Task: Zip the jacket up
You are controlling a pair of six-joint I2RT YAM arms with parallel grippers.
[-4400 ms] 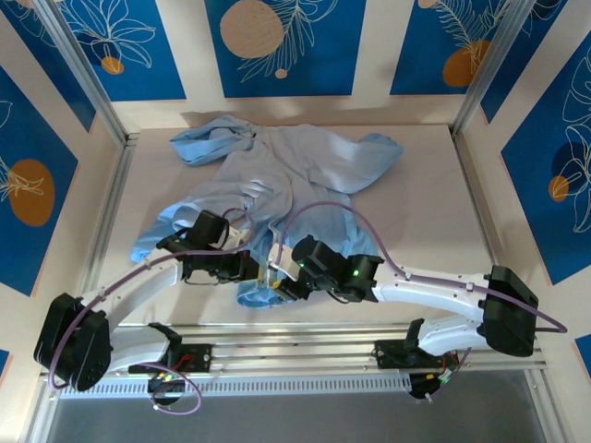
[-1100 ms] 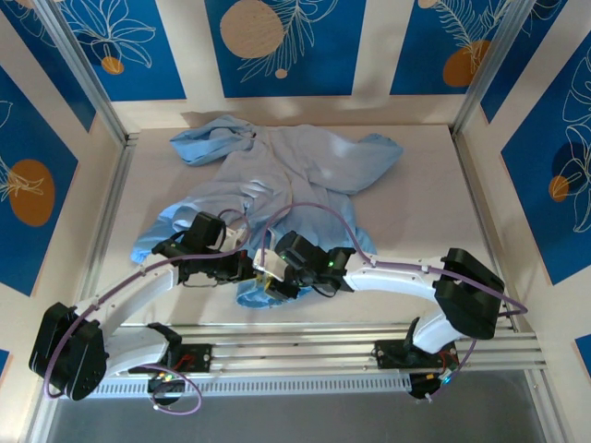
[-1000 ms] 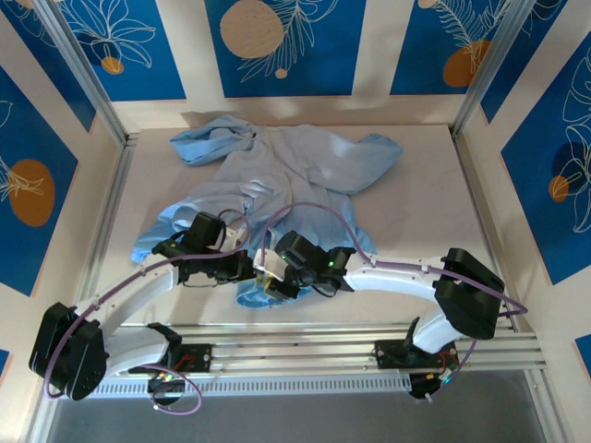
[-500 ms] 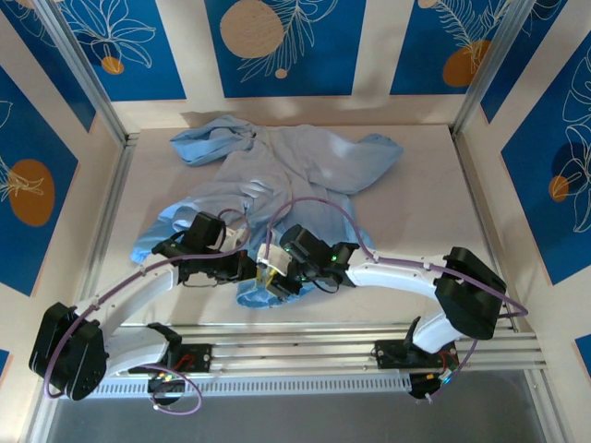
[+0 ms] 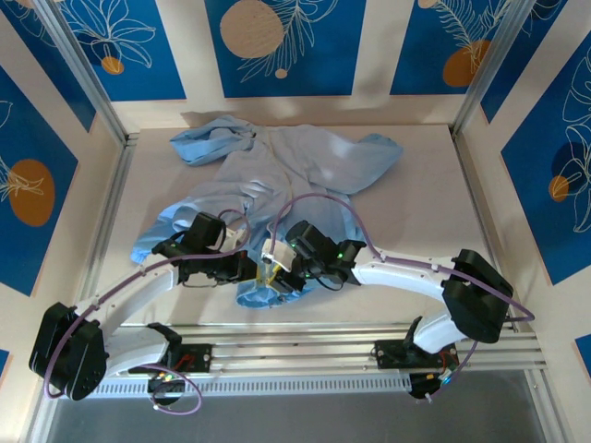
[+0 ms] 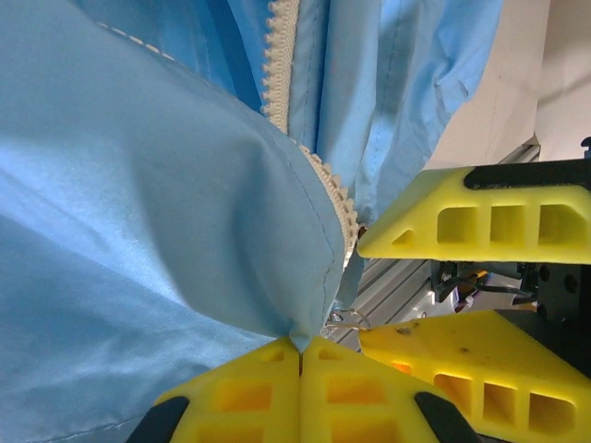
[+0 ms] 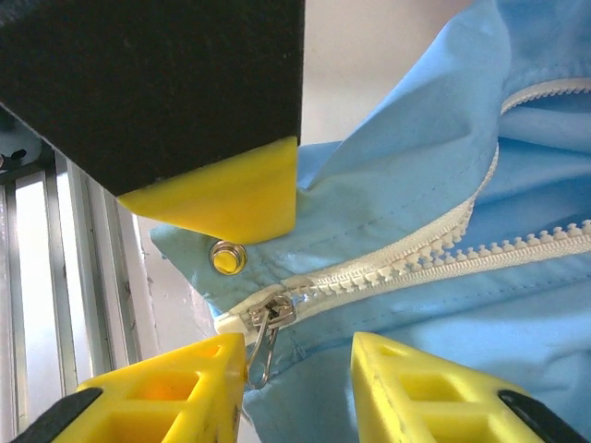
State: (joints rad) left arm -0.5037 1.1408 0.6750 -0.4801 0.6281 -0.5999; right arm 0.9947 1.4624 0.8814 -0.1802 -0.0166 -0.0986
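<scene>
**Q:** Where does the jacket lie?

**A:** The light-blue jacket [image 5: 286, 175] is spread, crumpled, on the table [image 5: 425, 203]. It reaches from the far left down to the near edge, where its bottom hem meets both my arms.

**Q:** What is the state of your left end effector?

**A:** My left end effector [image 6: 300, 349] is fully closed. Its yellow fingers [image 6: 231, 397] are pressed together on the corner of the jacket's hem, just beside the lower end of the zipper teeth [image 6: 334, 198]. From above, the two end effectors sit close together at the hem.

**Q:** And the right one?

**A:** My right end effector [image 7: 297, 369] stands partly open and grips nothing, with hem fabric lying across the gap. The zipper slider [image 7: 270, 317] sits at the bottom end of the zipper, just above that gap. Its metal pull tab [image 7: 260, 355] hangs against the inner side of one finger [image 7: 175, 392]. A snap button [image 7: 224, 257] lies near the slider, directly under the tip of my left end effector. Beyond the slider, the two rows of teeth run apart.
</scene>
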